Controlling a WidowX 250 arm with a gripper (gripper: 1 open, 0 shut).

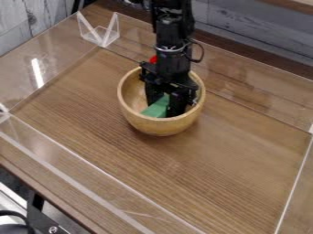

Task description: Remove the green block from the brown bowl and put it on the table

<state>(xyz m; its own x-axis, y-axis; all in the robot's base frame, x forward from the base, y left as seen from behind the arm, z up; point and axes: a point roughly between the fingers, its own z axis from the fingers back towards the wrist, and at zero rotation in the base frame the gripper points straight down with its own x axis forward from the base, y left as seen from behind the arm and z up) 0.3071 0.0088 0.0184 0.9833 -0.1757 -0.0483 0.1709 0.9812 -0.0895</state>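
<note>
While it lies inside the round light tan wooden bowl [159,114], the small flat mid-green block [156,109] sits right between the tips of the black robot gripper [167,99], which reaches straight down into the bowl with its jaws clamped on the block. The bowl rests near the middle of the brown wood-grain table [184,174], with clear acrylic walls [49,55] around the edges.
</note>
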